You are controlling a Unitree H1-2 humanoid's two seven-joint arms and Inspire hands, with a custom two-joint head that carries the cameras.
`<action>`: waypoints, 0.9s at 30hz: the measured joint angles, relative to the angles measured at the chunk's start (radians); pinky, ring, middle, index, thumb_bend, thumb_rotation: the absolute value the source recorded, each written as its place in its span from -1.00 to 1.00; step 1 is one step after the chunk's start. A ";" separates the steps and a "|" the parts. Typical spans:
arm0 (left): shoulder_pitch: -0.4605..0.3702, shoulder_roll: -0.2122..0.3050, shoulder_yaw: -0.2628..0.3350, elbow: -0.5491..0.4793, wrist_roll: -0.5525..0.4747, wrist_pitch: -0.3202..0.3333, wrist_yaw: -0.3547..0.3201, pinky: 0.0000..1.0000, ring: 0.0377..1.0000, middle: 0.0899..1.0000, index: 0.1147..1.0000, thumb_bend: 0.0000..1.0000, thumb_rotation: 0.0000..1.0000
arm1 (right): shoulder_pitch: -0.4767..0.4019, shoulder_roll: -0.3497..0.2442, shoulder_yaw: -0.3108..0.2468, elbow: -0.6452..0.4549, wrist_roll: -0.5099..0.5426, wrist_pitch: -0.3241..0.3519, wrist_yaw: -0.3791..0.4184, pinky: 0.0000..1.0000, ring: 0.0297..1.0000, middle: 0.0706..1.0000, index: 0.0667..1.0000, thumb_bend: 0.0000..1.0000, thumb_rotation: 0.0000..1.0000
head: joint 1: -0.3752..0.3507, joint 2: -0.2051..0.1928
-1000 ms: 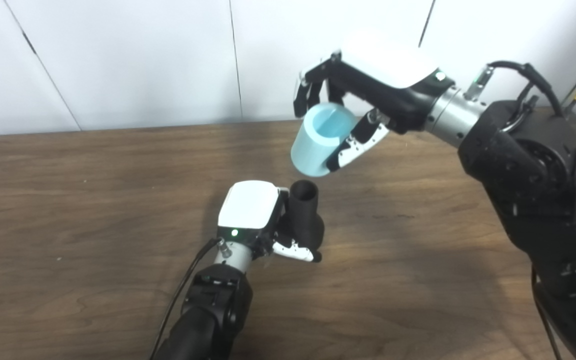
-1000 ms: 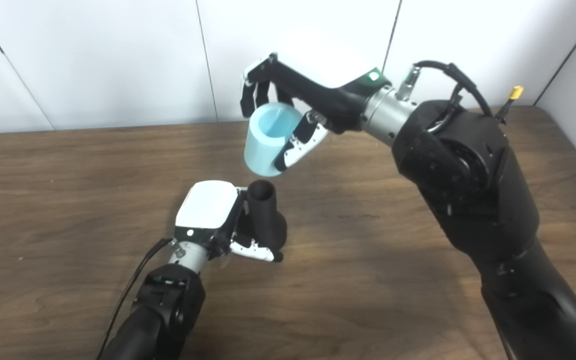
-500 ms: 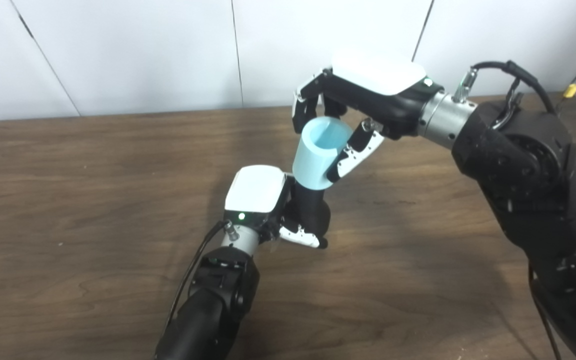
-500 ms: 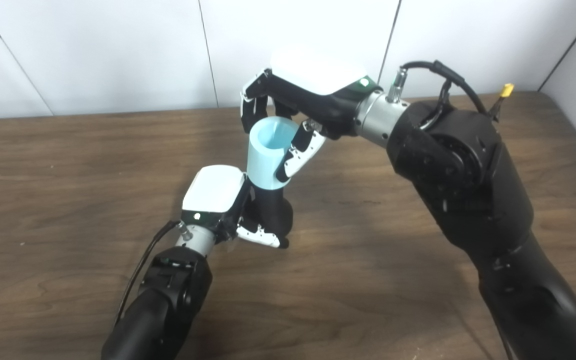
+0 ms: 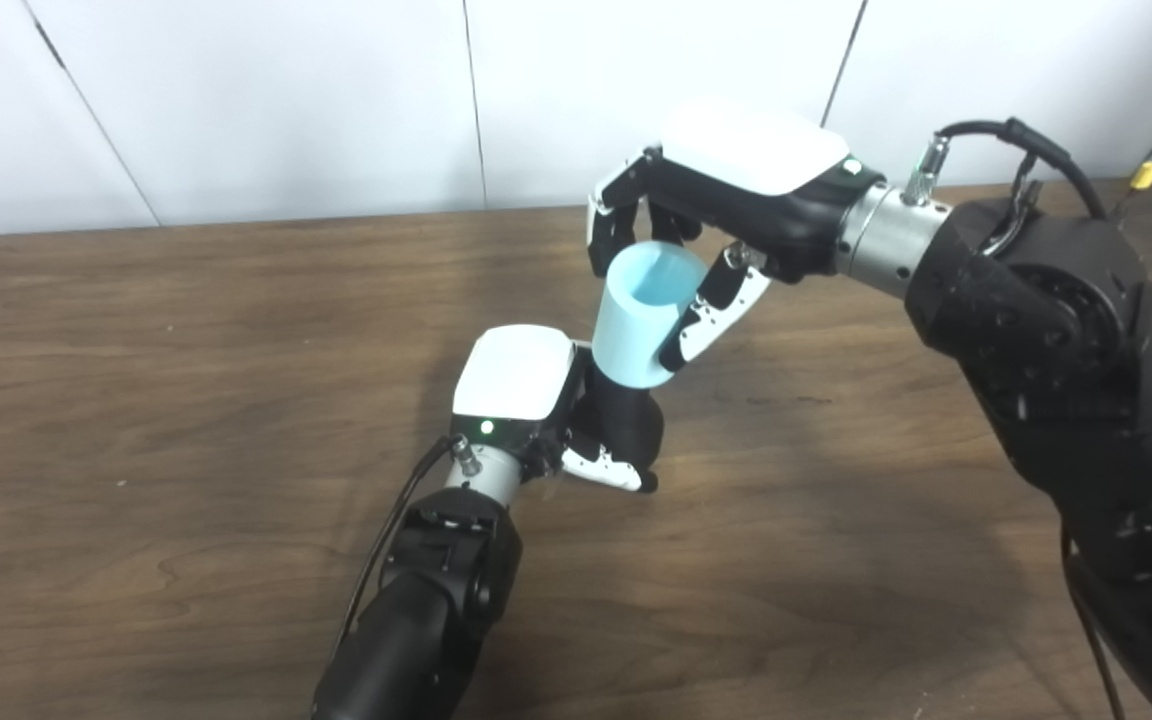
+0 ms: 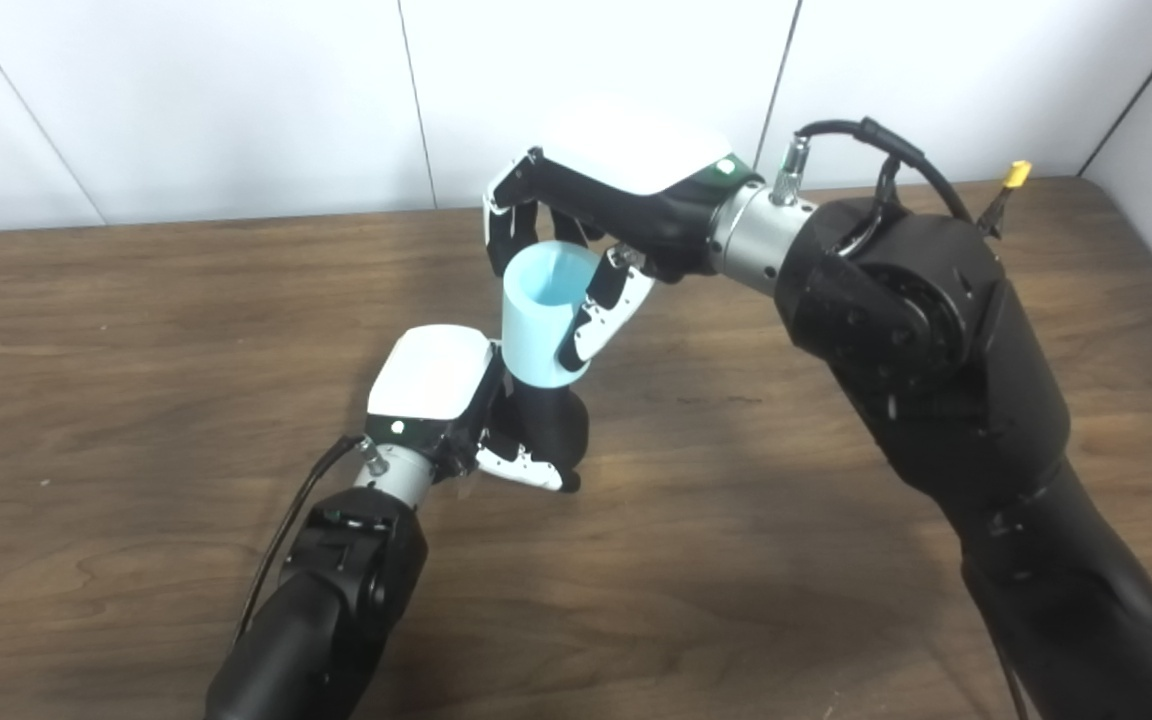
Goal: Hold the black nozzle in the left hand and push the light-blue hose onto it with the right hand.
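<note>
Fingers (image 5: pixel 608 215) of the right hand (image 5: pixel 736 190) wrapped around the light-blue hose (image 5: pixel 641 315), thumb on the near side, other fingers curled over the far rim. Hose is a short wide tube, open top end facing up toward the camera, tilted slightly. Its lower end sits over the top of the black nozzle (image 5: pixel 626 420), so the nozzle's upper part is hidden inside the hose; how deep it has gone cannot be told. Left hand (image 5: pixel 536 400) closed around the nozzle, fingers wrapped on its lower body, thumb tip white-and-black showing at the front. Nozzle roughly upright, held above the bench (image 5: pixel 136 400); whether its base touches the wood cannot be told. Both hands meet near the middle of the bench, right hand above and behind the left. Left arm comes up from the bottom edge, cable running along the wrist. Right arm enters from the right side, large black forearm, silver wrist ring, cable looped above it. White panelled wall (image 5: pixel 236 100) behind the bench.
</note>
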 measured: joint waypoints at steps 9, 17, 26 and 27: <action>0.000 -0.001 0.000 0.000 0.002 0.000 -0.001 -0.29 -0.10 -0.18 -0.16 0.05 -1.00 | 0.003 0.005 0.001 0.029 -0.001 -0.004 -0.002 -0.31 -0.31 -0.11 -0.06 0.03 -1.00 | -0.002 0.005; 0.000 -0.001 -0.001 0.000 0.002 0.000 -0.001 -0.28 -0.08 -0.15 -0.17 0.05 -1.00 | 0.003 0.005 0.006 0.045 -0.013 -0.008 -0.003 -0.30 -0.29 -0.09 -0.06 0.03 -1.00 | -0.002 0.008; 0.000 -0.001 -0.005 -0.001 0.008 0.001 -0.002 -0.24 -0.04 -0.11 -0.17 0.05 -1.00 | 0.003 0.006 0.009 0.065 -0.021 -0.040 -0.015 -0.24 -0.26 -0.05 -0.10 0.03 -1.00 | 0.000 0.011; 0.000 -0.002 -0.006 -0.001 0.011 0.001 -0.003 -0.24 -0.04 -0.11 -0.17 0.05 -1.00 | 0.004 0.006 0.009 0.067 -0.021 -0.042 -0.019 -0.24 -0.26 -0.04 -0.10 0.03 -1.00 | 0.000 0.011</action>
